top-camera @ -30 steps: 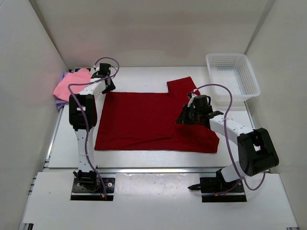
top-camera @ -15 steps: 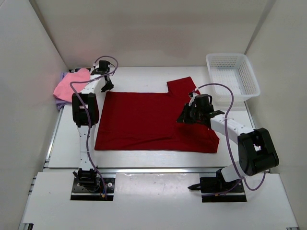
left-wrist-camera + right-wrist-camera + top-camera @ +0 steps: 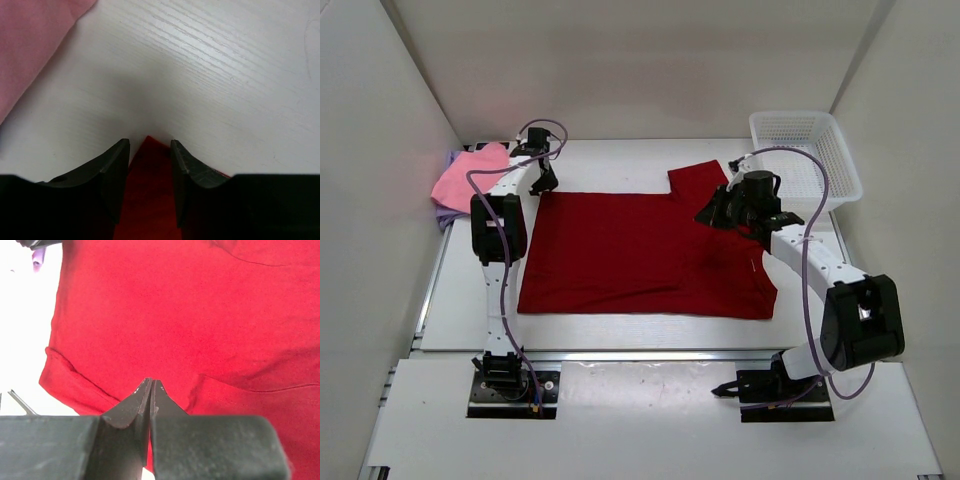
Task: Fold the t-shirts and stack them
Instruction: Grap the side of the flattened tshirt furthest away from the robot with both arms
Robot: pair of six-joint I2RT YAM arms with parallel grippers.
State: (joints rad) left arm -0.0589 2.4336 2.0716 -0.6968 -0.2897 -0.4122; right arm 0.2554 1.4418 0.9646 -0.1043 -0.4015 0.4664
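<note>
A dark red t-shirt (image 3: pixel 630 250) lies spread flat in the middle of the table. At the far left a pink t-shirt (image 3: pixel 470 175) rests on a lavender one (image 3: pixel 442 214). My left gripper (image 3: pixel 542 180) stands at the red shirt's far left corner; in the left wrist view its gripper (image 3: pixel 150 145) is open, fingers astride the corner of red cloth (image 3: pixel 150 200). My right gripper (image 3: pixel 717 212) hovers by the shirt's right sleeve. The right wrist view shows that gripper (image 3: pixel 151 381) shut above the red fabric (image 3: pixel 175 315), with nothing seen between the fingers.
A white lattice basket (image 3: pixel 845 160) stands at the far right corner. White walls enclose the table on three sides. The pink shirt's edge (image 3: pixel 30 45) lies just left of the left gripper, with bare white tabletop (image 3: pixel 225 75) beyond it.
My right gripper has moved away from me and to the right, from the shirt's right side towards the sleeve. The left gripper has stayed at the far left corner.
</note>
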